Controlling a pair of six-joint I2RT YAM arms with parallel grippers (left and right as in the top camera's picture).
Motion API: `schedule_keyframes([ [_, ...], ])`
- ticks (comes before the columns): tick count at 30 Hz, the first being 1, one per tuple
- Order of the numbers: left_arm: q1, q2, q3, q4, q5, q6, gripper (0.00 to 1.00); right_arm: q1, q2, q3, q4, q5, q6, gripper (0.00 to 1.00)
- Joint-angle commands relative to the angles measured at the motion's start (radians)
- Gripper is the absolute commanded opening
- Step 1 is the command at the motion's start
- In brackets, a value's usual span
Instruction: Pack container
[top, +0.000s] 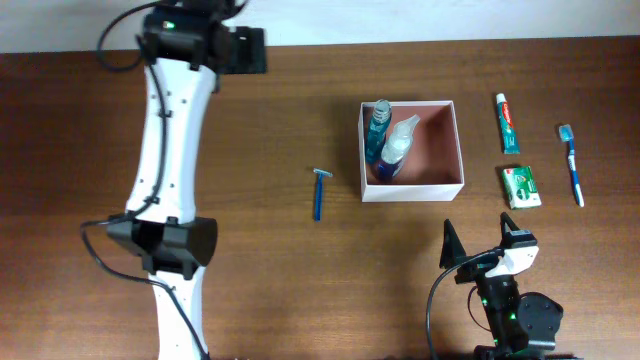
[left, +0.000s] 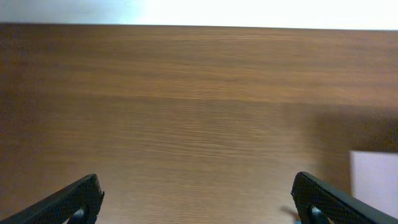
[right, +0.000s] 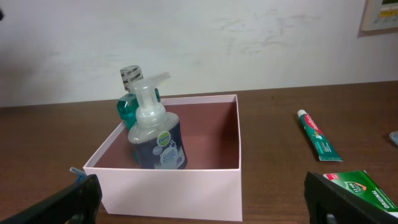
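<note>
Since the overhead is giving the whole layout, I'm starting there: the container (top: 437, 150) is sitting mid-counter (top: 260, 260), with a pump bottle (top: 395, 150) and a teal bottle (top: 378, 122) already standing in its left side, touching each other. A razor (top: 319, 192) is lying off to its left, while a toothpaste tube (top: 508, 122), a green box (top: 521, 186) and a toothbrush (top: 573, 165) are waiting on its right. The right end effector (top: 482, 245) is sitting back from the container, spread wide and holding nothing. The left arm (top: 165, 150) is stretching down the left side, and its base is running out of frame.

The left wrist view is showing more: the left end effector (left: 199, 205) is gaping wide and empty over bare wood, with a pale patch (left: 374, 183) at the right edge that I can't identify.

The right wrist view is showing what the overhead is flattening: both bottles are standing tall above the container's thin wall. That's what I'm worrying about. Anything going in from the right could be clipping the pump head and tipping the pair, or shoving the light container sideways. The flat toothbrush and razor are also looking slippery to pinch off the counter
</note>
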Motion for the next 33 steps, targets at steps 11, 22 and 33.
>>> schedule_keyframes([
  [11,0.087,0.066,0.003,-0.004,-0.019,0.008,0.99,0.005,-0.01,-0.005,-0.003,-0.006,0.004,0.99],
  [22,0.087,0.071,0.003,-0.004,-0.019,0.008,0.99,0.005,-0.01,-0.005,0.32,-0.084,0.004,0.99],
  [33,0.085,0.071,0.003,-0.004,-0.019,0.008,0.99,0.004,0.138,0.339,0.296,0.089,-0.2,0.99],
])
